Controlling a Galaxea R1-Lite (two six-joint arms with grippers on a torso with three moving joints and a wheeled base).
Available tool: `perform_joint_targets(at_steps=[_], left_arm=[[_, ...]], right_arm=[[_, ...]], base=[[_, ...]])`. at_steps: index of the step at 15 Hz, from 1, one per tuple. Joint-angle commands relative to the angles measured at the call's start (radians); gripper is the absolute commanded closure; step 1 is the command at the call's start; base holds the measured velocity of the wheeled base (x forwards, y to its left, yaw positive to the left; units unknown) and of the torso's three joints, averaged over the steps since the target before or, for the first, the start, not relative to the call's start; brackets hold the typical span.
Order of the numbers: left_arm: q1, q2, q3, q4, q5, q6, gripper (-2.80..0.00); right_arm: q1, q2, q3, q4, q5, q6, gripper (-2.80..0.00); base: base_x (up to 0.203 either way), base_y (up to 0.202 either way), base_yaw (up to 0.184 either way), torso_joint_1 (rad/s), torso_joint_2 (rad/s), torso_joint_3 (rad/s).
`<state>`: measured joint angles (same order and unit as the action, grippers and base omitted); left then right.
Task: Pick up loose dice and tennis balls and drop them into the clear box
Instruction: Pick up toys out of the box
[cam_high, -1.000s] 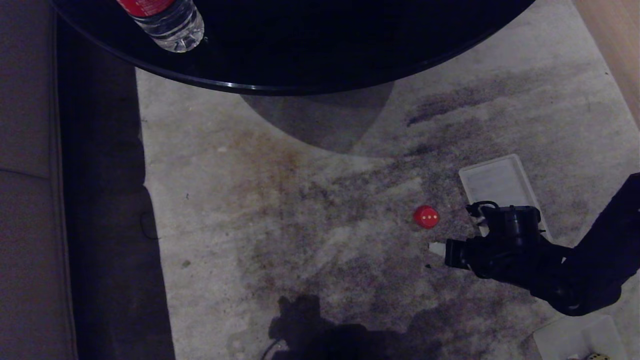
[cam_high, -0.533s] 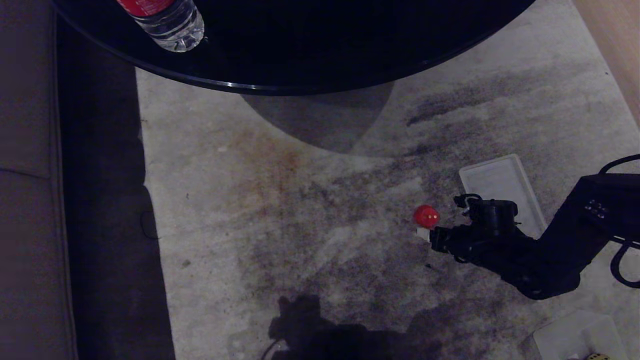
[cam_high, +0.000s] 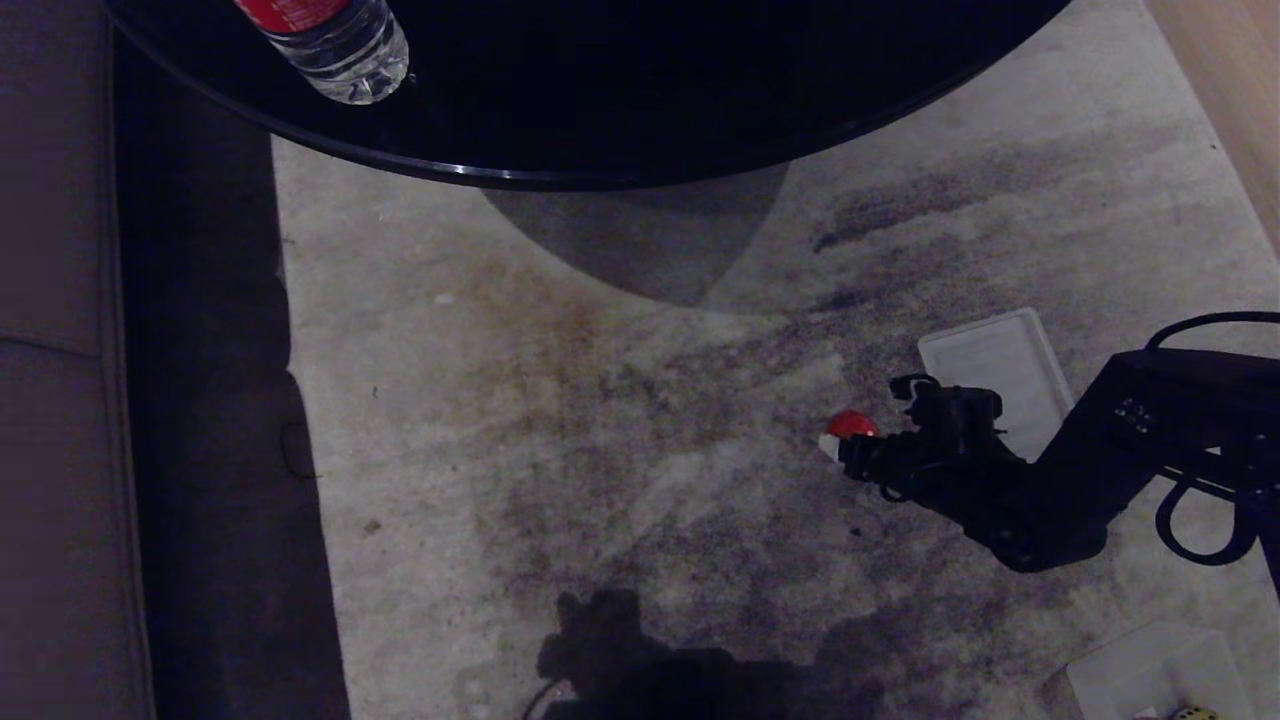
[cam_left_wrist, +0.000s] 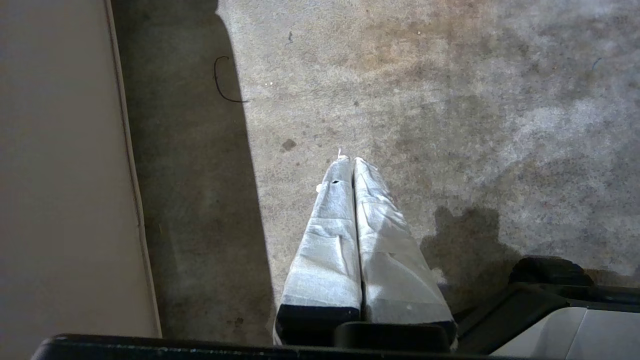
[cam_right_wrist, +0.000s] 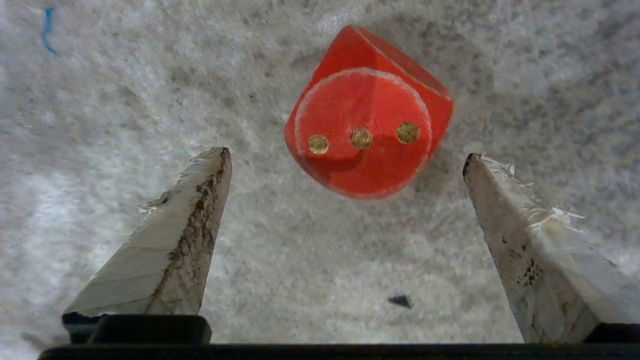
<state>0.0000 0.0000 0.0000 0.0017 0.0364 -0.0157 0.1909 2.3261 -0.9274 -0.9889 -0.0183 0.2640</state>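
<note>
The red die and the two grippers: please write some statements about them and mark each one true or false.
1. The right gripper is open, its fingertips apart on either side of the red die. True.
2. The red die is lifted off the carpet. False: it lies on the carpet, not gripped.
3. The face of the die towards the right wrist camera shows three pips. True.
4. The left gripper is open. False: its fingers are pressed together over bare carpet.
5. The water bottle lies on the carpet beside the die. False: it is on the dark round table.
</note>
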Motion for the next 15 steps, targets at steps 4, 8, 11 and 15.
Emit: perform_joint_targets(at_steps=[4,8,11,15], left_arm=[[0.0,0.002,0.002,0.0,0.0,-0.001,0.0],[0.0,0.002,0.002,0.0,0.0,0.0,0.0],[0.0,0.002,0.002,0.0,0.0,-0.001,0.0],[0.0,0.001,0.002,0.0,0.0,0.0,0.0]], right_arm=[[0.001,0.051,-0.041,-0.041,-0.005,-0.011,0.0],[0.001,0.07,-0.074,-0.082,-0.009,-0.025,0.0],[0.002,0.069,-0.061,-0.102,-0.033,-0.102,0.0],[-0.004,-0.028,0.045,-0.099,-0.032,-0.102,0.0]], base=[[0.0,0.0,0.0,0.0,0.0,0.0],[0.0,0.0,0.0,0.0,0.0,0.0],[0.0,0.0,0.0,0.0,0.0,0.0],[0.0,0.0,0.0,0.0,0.0,0.0]])
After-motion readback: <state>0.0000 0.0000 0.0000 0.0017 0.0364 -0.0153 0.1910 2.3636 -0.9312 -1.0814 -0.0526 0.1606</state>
